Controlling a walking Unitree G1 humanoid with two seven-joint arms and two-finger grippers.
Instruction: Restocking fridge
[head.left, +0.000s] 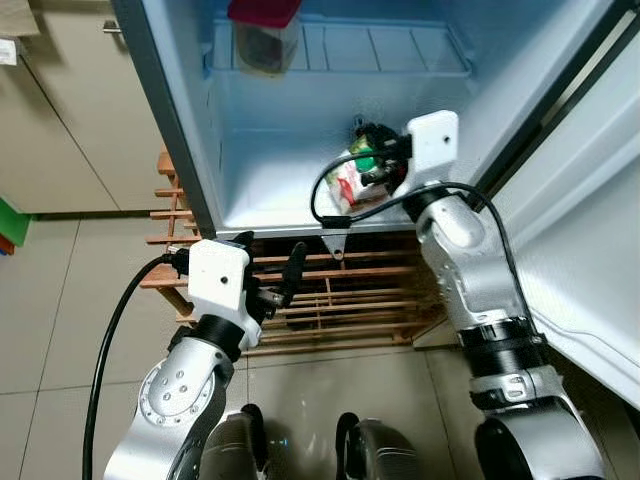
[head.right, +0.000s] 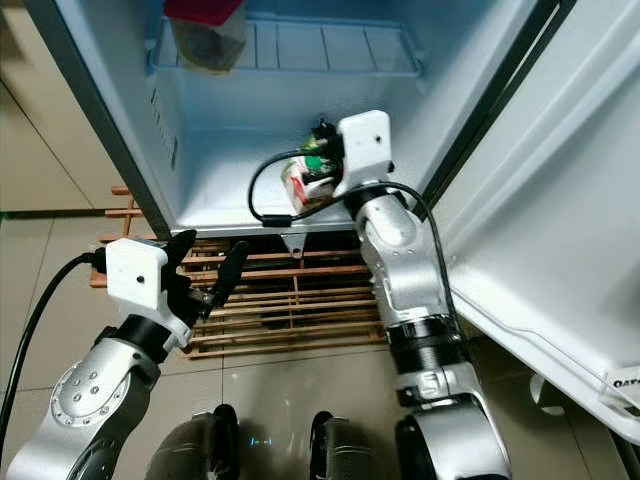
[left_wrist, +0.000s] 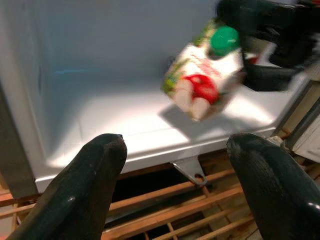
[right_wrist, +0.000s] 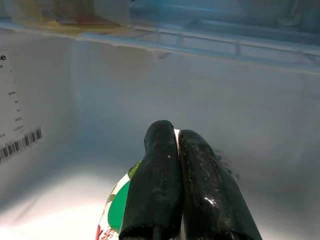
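**Carton held inside the open fridge**

The right gripper (head.left: 372, 158) has its 2 black fingers (right_wrist: 170, 180) pressed close together on the top of a small juice carton (left_wrist: 202, 82) with a green cap, and the carton hangs tilted just above the white floor of the fridge (head.left: 270, 190), casting a shadow on it. The right arm rises from the robot's lower right and bends forward, reaching through the doorway into the lower compartment, a black cable looping beside its wrist.

The left gripper (head.left: 272, 272) is below and outside the fridge, in front of its bottom edge, with its 2 fingers (left_wrist: 85, 185) spread wide and nothing between them. The left arm is bent upward at the robot's lower left, its own black cable trailing down.

Higher in the fridge, a wire shelf (head.left: 400, 50) carries a clear container with a red lid (head.left: 262, 35) at its left end. The fridge door (head.right: 560, 210) stands open on the right. The fridge sits on a wooden slatted stand (head.left: 340, 300), on a pale tiled floor (head.left: 60, 300), with beige cabinets (head.left: 70, 110) to the left.
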